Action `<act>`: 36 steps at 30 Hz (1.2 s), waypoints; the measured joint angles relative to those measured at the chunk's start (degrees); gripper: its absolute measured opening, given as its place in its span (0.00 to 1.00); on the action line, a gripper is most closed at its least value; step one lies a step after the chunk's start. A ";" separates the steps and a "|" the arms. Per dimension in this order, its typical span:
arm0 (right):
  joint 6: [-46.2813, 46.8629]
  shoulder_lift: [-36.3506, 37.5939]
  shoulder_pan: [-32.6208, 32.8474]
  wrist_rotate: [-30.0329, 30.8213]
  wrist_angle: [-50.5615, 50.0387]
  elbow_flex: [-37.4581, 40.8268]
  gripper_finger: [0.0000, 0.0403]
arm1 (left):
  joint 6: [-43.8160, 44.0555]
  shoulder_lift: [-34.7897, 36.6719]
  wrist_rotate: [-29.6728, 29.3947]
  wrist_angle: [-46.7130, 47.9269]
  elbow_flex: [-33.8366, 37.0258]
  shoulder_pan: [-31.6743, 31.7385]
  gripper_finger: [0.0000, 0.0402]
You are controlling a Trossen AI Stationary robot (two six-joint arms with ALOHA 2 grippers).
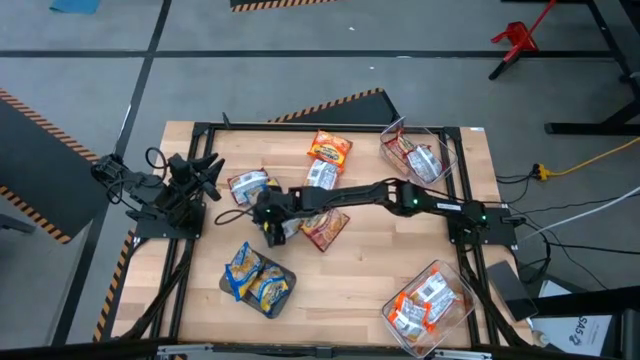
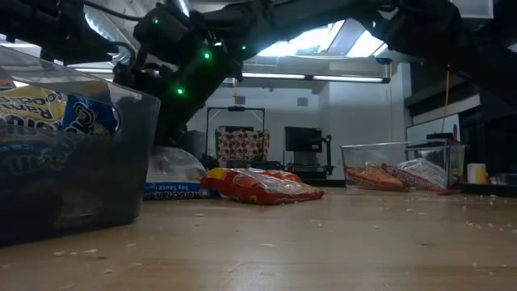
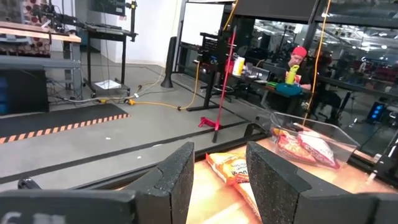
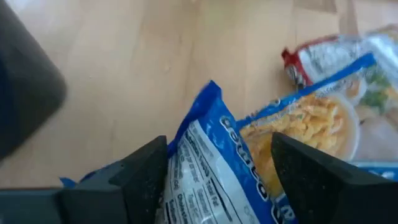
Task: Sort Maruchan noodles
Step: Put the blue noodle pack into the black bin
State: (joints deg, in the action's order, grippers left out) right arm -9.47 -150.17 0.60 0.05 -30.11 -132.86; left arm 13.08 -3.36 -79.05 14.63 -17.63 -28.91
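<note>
My right gripper (image 4: 217,180) reaches across to the table's middle left (image 1: 270,218) and is closing on a blue-yellow noodle packet (image 4: 249,143). Loose packets lie flat around it: a silver-white one (image 1: 248,185), a second silver-white one (image 1: 320,175), an orange one (image 1: 329,148) and a dark red one (image 1: 325,228). Blue-yellow packets sit in a dark grey bin (image 1: 258,282) near the front edge. My left gripper (image 3: 221,180) is open and waits at the table's left edge (image 1: 195,180). My right gripper comes at the blue-yellow packet from above. Its two fingers (image 4: 146,177) stand on either side of the crinkled middle (image 4: 211,155), which bulges up between them. A blue corner (image 4: 69,182) sticks out past one finger. The packet is not yet lifted.
A clear bin (image 1: 415,155) at the far right corner holds red and silver packets. Another bin (image 1: 430,300) at the near right corner holds orange ones. Black frame rails (image 1: 200,130) run round the table. A person sits at a desk (image 3: 297,62) in the room beyond.
</note>
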 joint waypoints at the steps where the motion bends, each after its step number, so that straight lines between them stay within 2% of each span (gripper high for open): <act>1: -0.04 0.00 0.07 1.03 -0.49 0.00 0.64 | -0.02 0.00 -0.02 0.00 0.00 0.00 0.35; 5: -1.13 0.00 0.18 4.91 -1.49 0.00 0.52 | -0.11 0.00 -0.02 0.00 0.00 0.01 0.35; 15: 2.62 0.02 0.12 3.82 -4.32 -1.89 0.04 | -0.13 0.00 0.00 -0.02 0.00 0.01 0.35; 20: 6.09 1.19 0.17 3.61 -3.52 -2.01 0.03 | -0.11 0.00 0.03 -0.06 0.00 0.02 0.35; 30: 12.71 8.41 0.57 3.44 -1.43 -2.10 0.01 | -0.15 -0.02 0.07 -0.03 -0.02 0.02 0.35; 36: 13.59 11.16 4.46 -1.55 6.48 -2.19 0.00 | -0.15 -0.02 0.07 -0.02 -0.02 0.00 0.35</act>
State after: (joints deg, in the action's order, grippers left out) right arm 4.11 -139.01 5.06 -1.51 -23.63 -135.04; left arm 12.93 -3.38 -78.98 14.61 -17.65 -28.90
